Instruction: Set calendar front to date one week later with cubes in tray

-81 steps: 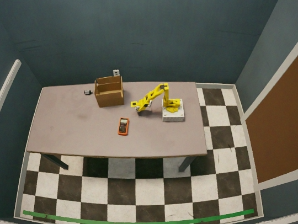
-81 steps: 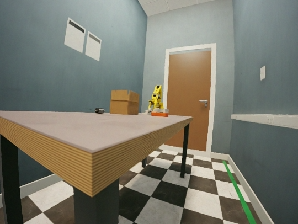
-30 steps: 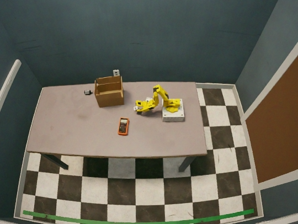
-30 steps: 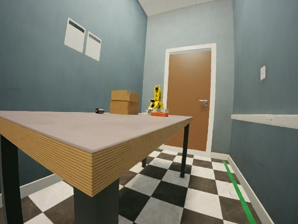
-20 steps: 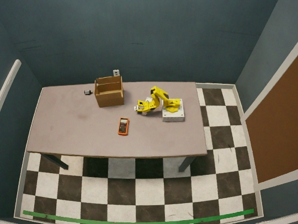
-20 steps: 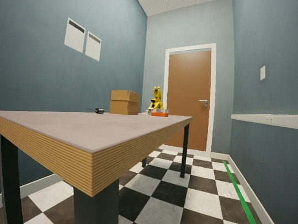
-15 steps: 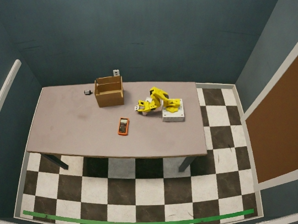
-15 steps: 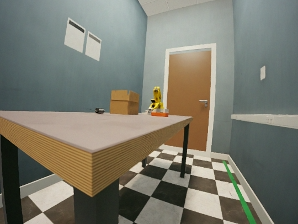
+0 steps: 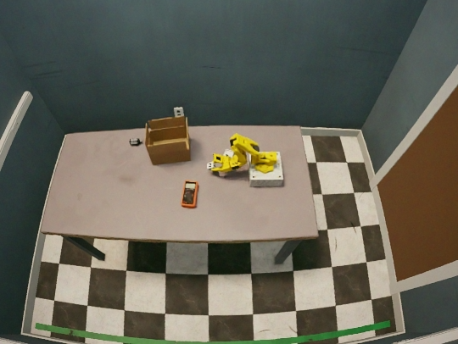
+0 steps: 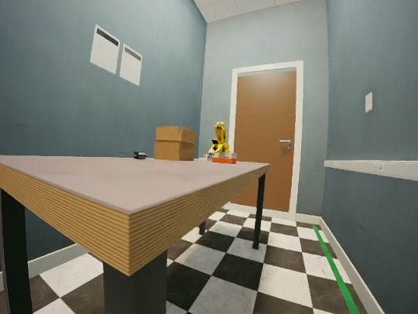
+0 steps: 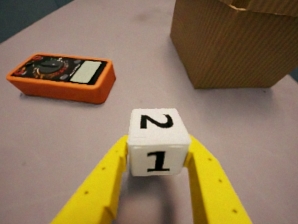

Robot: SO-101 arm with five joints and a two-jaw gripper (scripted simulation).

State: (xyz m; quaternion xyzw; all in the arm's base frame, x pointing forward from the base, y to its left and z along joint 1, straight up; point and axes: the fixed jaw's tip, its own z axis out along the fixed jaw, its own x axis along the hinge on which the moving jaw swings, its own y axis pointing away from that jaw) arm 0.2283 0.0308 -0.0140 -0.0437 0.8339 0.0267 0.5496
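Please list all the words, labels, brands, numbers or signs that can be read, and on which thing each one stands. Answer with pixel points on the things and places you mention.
"2": on the cube (image 9: 209,165) (image 11: 159,142), on its upper face, upside down.
"1": on the same cube, on the face below the 2.
Too small or blurred to read: the marks on the meter (image 9: 189,194) (image 10: 224,160) (image 11: 62,78) and on the two wall sheets (image 10: 104,49) (image 10: 131,64).

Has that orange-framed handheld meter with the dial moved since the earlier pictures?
No. In the top view, the orange-framed meter lies in the same place relative to the open brown cardboard box as before.
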